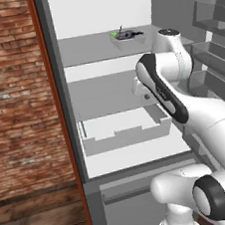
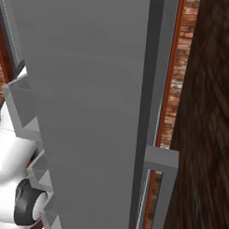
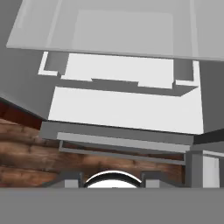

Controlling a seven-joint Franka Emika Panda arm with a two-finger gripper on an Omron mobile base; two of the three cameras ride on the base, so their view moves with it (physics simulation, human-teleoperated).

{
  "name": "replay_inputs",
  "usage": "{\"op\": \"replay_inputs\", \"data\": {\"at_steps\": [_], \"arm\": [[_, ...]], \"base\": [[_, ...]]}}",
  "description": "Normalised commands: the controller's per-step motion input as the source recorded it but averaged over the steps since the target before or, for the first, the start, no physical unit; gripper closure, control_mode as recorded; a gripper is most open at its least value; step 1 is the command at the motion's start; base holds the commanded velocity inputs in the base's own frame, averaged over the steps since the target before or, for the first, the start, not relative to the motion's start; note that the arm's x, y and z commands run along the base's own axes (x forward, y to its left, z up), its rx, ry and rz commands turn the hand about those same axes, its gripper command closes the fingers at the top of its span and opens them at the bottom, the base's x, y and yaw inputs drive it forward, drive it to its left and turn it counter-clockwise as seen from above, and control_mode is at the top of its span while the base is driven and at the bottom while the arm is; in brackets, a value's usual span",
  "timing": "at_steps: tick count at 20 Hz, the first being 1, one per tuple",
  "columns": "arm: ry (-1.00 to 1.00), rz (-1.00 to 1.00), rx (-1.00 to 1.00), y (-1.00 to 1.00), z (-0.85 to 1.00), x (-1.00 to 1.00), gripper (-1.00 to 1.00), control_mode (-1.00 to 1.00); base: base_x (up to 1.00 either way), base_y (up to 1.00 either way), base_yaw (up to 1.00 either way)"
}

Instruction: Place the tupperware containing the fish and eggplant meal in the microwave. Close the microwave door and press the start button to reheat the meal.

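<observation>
The tupperware (image 1: 126, 38), a small pale tray, sits on the upper shelf (image 1: 91, 49) of an open grey fridge, toward its right. In it lies the fish and eggplant meal (image 1: 128, 33), dark lumps with a green bit at the left. My arm bends in front of the shelves, and the hand (image 1: 140, 87) hangs below the tupperware, over the middle shelf. In the hand view my gripper (image 3: 110, 178) is open, its fingertips (image 3: 70, 177) apart with nothing between them, and it faces down at the lower shelves. The microwave and the microwave door are out of view.
A pale drawer (image 1: 122, 131) sits on the fridge's lower shelf. The open fridge door (image 2: 88, 111), with bins (image 1: 211, 13) and a handle (image 2: 161, 158), stands close on the right. A brick wall (image 1: 12, 97) and an orange-brown frame (image 1: 60, 116) border the left.
</observation>
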Motion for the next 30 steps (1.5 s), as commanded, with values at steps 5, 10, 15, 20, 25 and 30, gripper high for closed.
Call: {"op": "replay_inputs", "data": {"at_steps": [5, 10, 15, 20, 25, 30], "arm": [[-0.15, 0.00, -0.03, 0.06, 0.00, -0.15, -1.00, -1.00], [-0.43, -0.02, 0.07, 0.00, 0.25, -0.20, -1.00, -1.00], [-0.42, -0.03, 0.20, 0.00, 0.65, 0.00, -1.00, -1.00], [-0.30, -0.11, 0.21, 0.00, 0.70, 0.00, -1.00, -1.00], [-0.10, -0.17, 0.15, 0.00, 0.62, 0.03, -1.00, -1.00], [0.00, -0.16, 0.12, 0.00, 0.66, 0.16, -1.00, -1.00]], "base": [[0.00, 0.00, 0.00], [0.00, 0.00, 0.00], [0.00, 0.00, 0.00], [0.00, 0.00, 0.00], [0.00, 0.00, 0.00], [0.00, 0.00, 0.00]]}}
